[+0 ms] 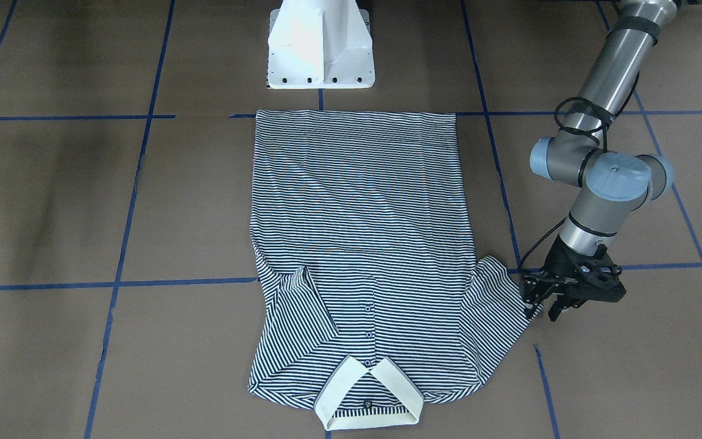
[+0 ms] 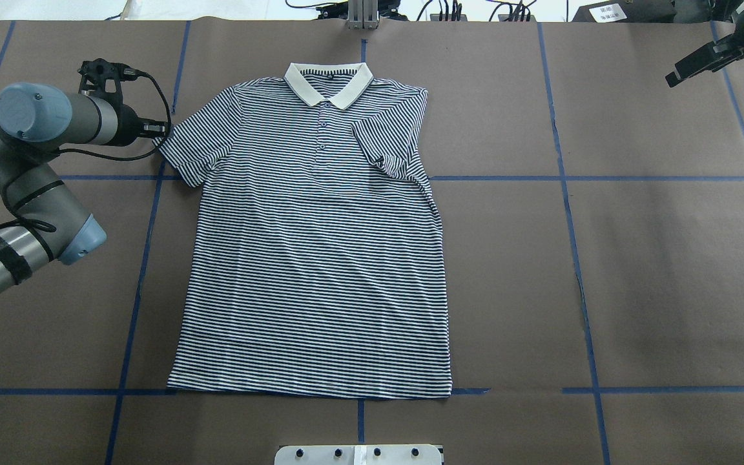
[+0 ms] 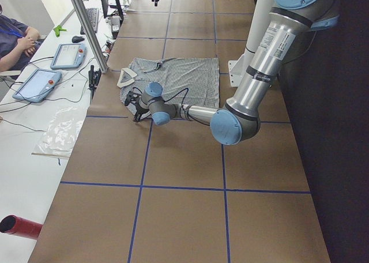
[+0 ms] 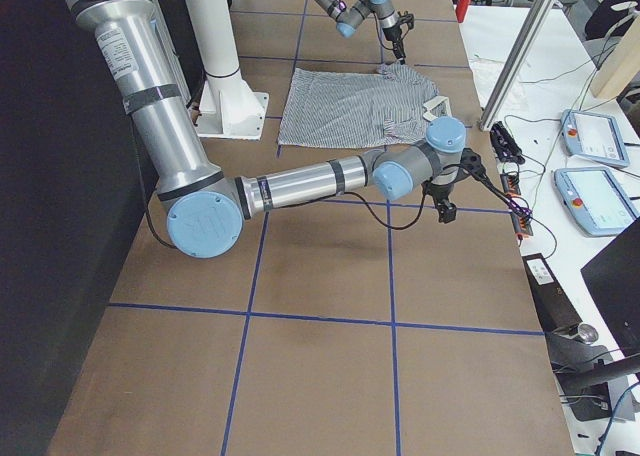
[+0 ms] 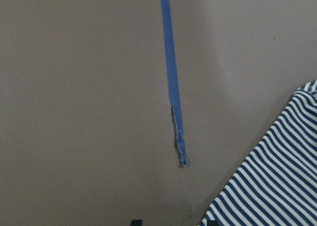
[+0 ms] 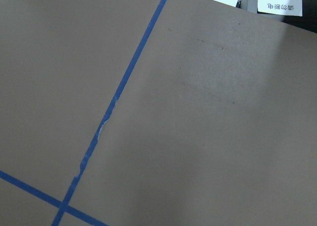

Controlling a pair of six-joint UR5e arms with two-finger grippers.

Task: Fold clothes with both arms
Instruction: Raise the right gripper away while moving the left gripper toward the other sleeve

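The striped polo shirt (image 2: 314,258) lies flat and face up on the brown table, cream collar (image 2: 328,84) at the far side from the robot. Its sleeve on the robot's right is folded in over the chest (image 2: 382,152). The other sleeve (image 1: 497,317) lies spread out. My left gripper (image 1: 543,308) is low at that sleeve's outer edge, open, with the cloth edge beside one finger. The left wrist view shows the sleeve corner (image 5: 277,181). My right gripper (image 2: 698,63) is far off at the table's far right corner, open and empty, over bare table.
The white pedestal base (image 1: 320,49) stands just behind the shirt's hem. Blue tape lines (image 2: 566,177) cross the brown table. Past the table's far edge, a side bench holds tablets (image 4: 595,196) and cables, and an operator (image 3: 14,41) sits there.
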